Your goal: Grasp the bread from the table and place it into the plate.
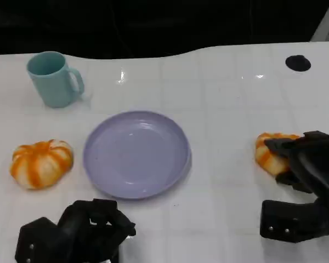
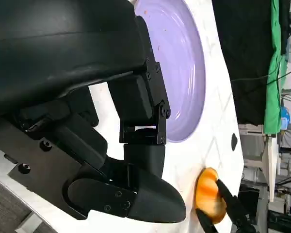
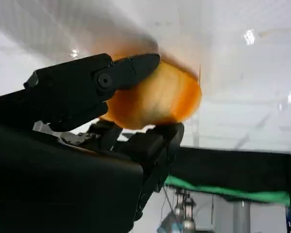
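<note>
Bread (image 1: 270,152) near right edge of tabletop (image 1: 230,109), well apart from plate (image 1: 136,153). My right hand (image 1: 301,164) on it: fingers (image 3: 87,82) over top and under, closing on bread in wrist view. It still sits on tabletop. Step: grasp. Next: raise bread, carry toward table middle, lower inside plate rim, release. My left hand (image 1: 77,230) curled at near edge, holding nothing. Second bread (image 1: 41,163) by left edge, untouched.
</note>
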